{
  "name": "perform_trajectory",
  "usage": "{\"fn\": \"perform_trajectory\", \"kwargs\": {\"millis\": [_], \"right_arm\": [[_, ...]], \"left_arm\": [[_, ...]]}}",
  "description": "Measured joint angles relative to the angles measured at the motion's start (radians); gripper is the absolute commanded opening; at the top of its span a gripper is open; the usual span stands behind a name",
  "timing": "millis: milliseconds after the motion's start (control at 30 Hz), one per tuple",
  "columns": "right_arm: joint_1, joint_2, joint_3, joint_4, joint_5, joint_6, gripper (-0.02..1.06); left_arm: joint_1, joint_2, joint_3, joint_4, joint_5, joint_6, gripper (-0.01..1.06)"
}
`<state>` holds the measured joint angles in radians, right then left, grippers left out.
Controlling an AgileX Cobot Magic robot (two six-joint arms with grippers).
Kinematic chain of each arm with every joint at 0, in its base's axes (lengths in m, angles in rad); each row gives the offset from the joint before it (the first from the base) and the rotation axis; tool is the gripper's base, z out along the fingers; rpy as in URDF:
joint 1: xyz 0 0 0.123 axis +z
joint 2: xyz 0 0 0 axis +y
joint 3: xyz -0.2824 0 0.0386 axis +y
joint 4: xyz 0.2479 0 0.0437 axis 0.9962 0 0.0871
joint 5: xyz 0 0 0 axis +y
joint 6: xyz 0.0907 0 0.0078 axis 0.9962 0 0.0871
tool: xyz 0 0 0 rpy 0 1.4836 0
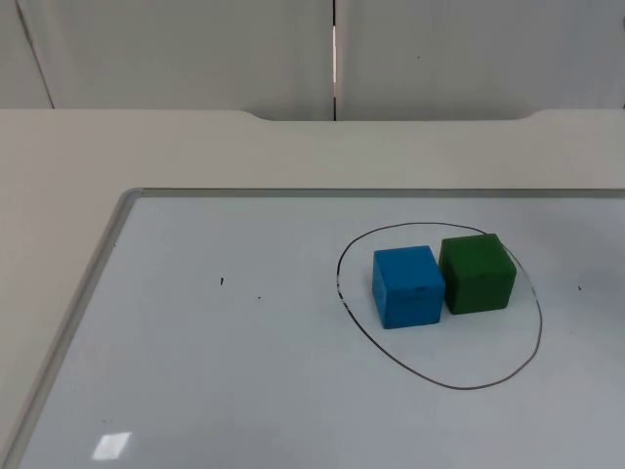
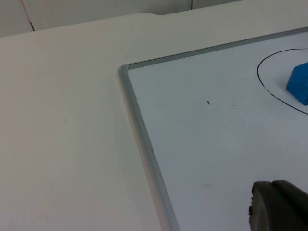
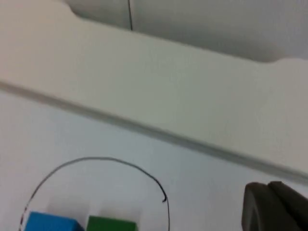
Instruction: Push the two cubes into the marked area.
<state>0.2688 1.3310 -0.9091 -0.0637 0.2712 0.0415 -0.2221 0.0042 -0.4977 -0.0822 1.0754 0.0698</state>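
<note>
A blue cube (image 1: pixel 407 285) and a green cube (image 1: pixel 477 273) stand side by side, touching, inside a black hand-drawn oval (image 1: pixel 469 388) on the whiteboard (image 1: pixel 244 371). The green one is close to the oval's far rim. My left gripper (image 2: pixel 279 209) is held high, back from the whiteboard's far-left corner, well away from the blue cube (image 2: pixel 301 84) and the oval line (image 2: pixel 262 82). My right gripper (image 3: pixel 274 207) is off to the side of the oval (image 3: pixel 96 159), apart from the blue cube (image 3: pixel 50 224) and green cube (image 3: pixel 113 224).
The whiteboard's metal frame (image 1: pixel 88 293) runs along the left and far sides, with bare table top (image 1: pixel 195 147) beyond it up to the grey partition wall (image 1: pixel 195 49). A few small black marks (image 1: pixel 222 282) dot the board.
</note>
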Motion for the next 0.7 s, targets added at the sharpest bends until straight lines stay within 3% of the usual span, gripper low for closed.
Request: {"fn": "perform_trajectory", "kwargs": {"millis": [367,700], "right_arm": [[0.0,-0.371,0.0,-0.008,0.117,0.0,0.0],[0.0,-0.571,0.0,-0.008,0.239,-0.002,0.0]], "left_arm": [[0.0,0.0,0.0,0.0,0.0,0.0,0.0],[0.0,0.0,0.0,0.0,0.0,0.0,0.0]]}}
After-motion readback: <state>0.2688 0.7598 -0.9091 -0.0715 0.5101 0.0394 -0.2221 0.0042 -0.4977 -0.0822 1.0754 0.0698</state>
